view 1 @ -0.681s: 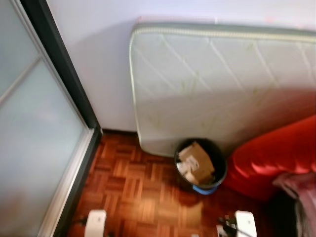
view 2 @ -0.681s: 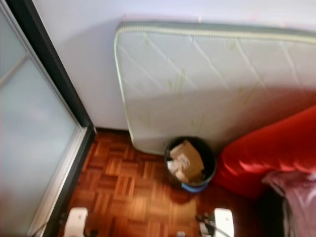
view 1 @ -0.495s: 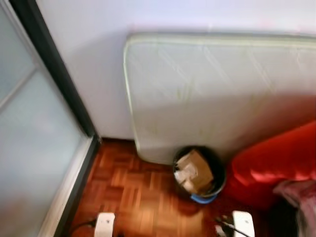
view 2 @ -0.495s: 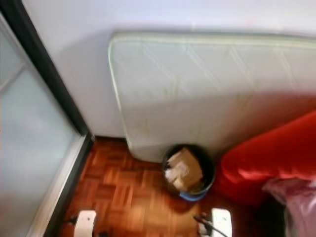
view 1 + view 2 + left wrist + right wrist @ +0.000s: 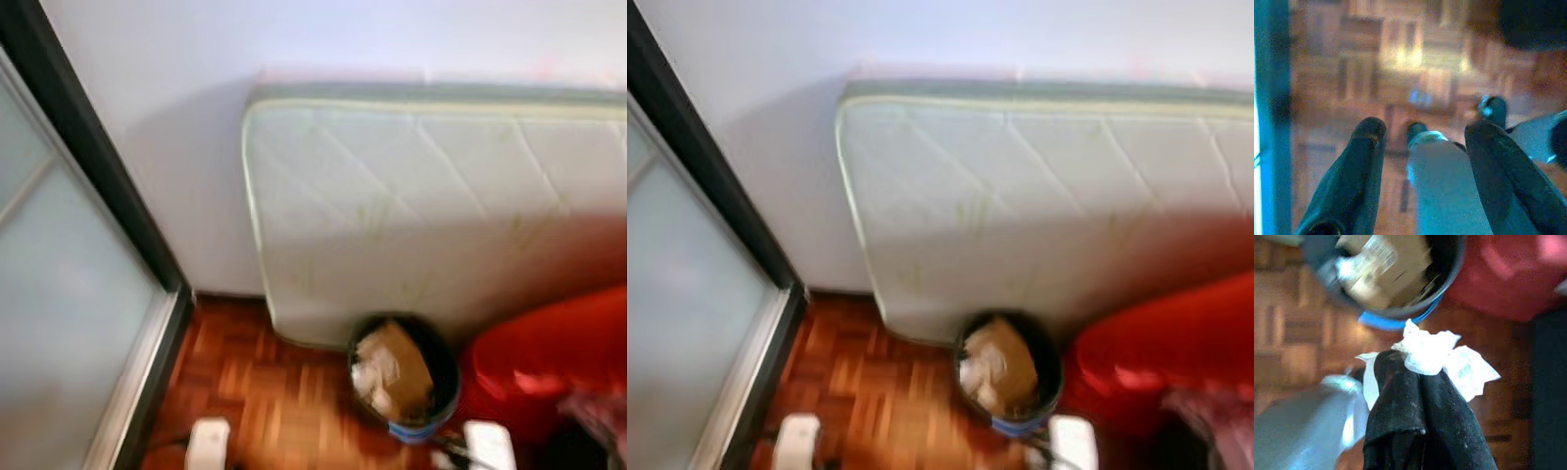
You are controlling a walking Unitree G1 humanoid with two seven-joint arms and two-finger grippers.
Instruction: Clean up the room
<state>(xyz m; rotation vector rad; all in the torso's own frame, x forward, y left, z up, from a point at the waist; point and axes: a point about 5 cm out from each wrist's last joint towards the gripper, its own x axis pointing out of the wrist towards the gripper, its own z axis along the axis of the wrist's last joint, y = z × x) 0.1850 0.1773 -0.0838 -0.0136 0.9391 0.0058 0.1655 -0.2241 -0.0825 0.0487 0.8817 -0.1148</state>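
1. Right gripper low over the parquet floor, fingers pressed together on a crumpled white paper, pinched at the tips with its ragged edges sticking out on both sides.
2. Left gripper hanging over the same floor near the door side, black fingers spread apart with nothing between them; blurred wood blocks beyond.
3. Just past the clamped paper in the right wrist view, a round dark waste bin with a blue band at its base, stuffed with brown cardboard and pale scraps.
4. From the head cameras, same waste bin standing on the floor, touching or nearly touching the lower edge of the mattress behind it, cardboard poking above the rim.
5. Right beside the bin, a red cushion or sofa, with a bit of pinkish cloth at its near corner.
6. Behind both, a white quilted mattress set on its long edge, leaning against the pale wall.
7. On the left, a sliding door of frosted glass in a black frame, meeting the wall at the corner.
8. Whole scene softly blurred.
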